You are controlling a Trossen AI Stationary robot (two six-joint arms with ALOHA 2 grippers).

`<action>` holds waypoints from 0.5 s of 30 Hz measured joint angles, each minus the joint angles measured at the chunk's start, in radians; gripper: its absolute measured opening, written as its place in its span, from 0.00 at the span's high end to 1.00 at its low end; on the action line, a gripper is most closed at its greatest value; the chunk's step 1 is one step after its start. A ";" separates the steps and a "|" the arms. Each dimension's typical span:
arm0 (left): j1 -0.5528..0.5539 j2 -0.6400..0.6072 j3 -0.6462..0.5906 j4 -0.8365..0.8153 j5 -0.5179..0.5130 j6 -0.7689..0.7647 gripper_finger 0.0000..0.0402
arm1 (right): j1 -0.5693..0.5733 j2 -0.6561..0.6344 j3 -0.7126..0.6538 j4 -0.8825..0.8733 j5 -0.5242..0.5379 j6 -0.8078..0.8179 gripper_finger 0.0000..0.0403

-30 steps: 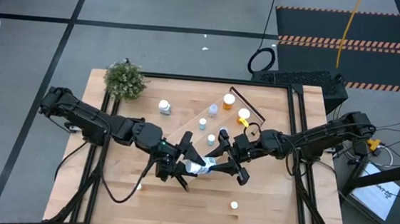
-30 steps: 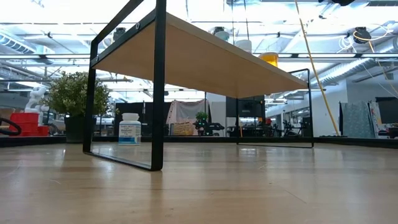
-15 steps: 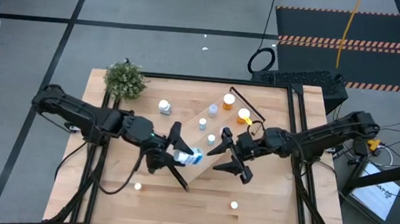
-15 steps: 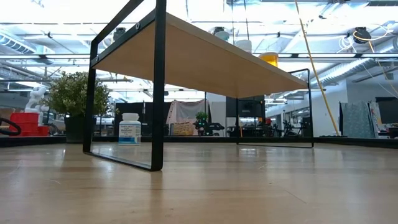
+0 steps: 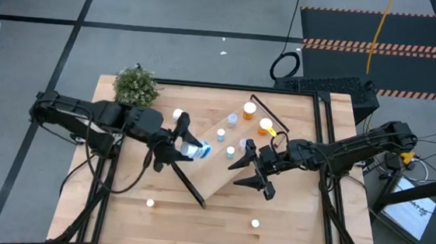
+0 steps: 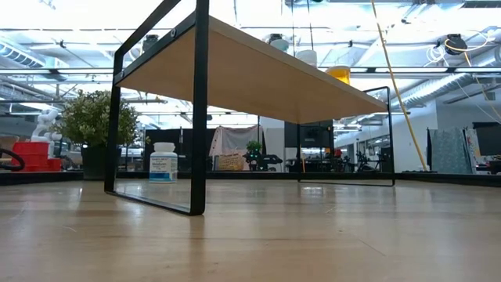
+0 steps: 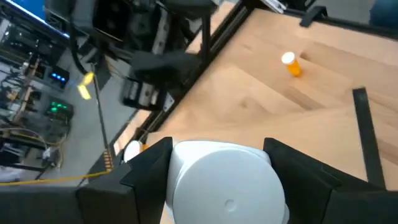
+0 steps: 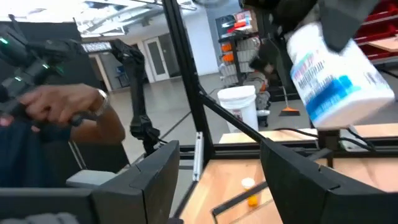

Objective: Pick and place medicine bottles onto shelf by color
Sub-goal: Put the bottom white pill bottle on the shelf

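Note:
My left gripper [image 5: 187, 146] is shut on a white medicine bottle [image 5: 197, 150] with a blue label, held in the air over the left side of the shelf [image 5: 215, 176]. The shelf is a light-wood board lying slantwise on the table on its black brackets. Several small orange and pale blue bottles [image 5: 230, 150] stand on its far half. My right gripper [image 5: 247, 169] hangs open over the shelf's right side with nothing between its fingers. It faces the held bottle [image 8: 339, 71]. My left gripper pinches the white bottle between its two fingers at the cap end, one finger on each side. The white cap [image 7: 224, 186] faces back toward the wrist. The fingers slant downward from the table's left. The bottle is lifted clear and tilted, its base pointing away from the gripper.
A green plant [image 5: 136, 87] stands at the table's far left corner, with a white bottle [image 5: 179, 116] on the table next to it. Two small bottles [image 5: 150, 203] [image 5: 255, 224] lie near the front edge. A person's hand [image 8: 68, 112] shows beyond the table.
My left gripper has carried the white bottle level toward the table's far left, away from my right gripper, which stood close to the bottle a second ago. The left wrist has tipped as it went. My right gripper has stayed nearly in place.

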 joint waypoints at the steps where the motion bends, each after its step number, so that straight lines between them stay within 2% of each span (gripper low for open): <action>1: 0.007 0.007 0.022 -0.025 0.009 -0.005 0.39 | 0.000 0.000 0.000 -0.004 0.001 -0.002 0.46; 7: 0.062 0.055 0.140 -0.183 0.120 -0.018 0.40 | 0.000 0.000 0.000 -0.007 -0.002 -0.024 0.46; 15: 0.160 0.153 0.207 -0.340 0.220 -0.023 0.41 | 0.000 -0.036 0.000 -0.122 -0.002 -0.022 0.46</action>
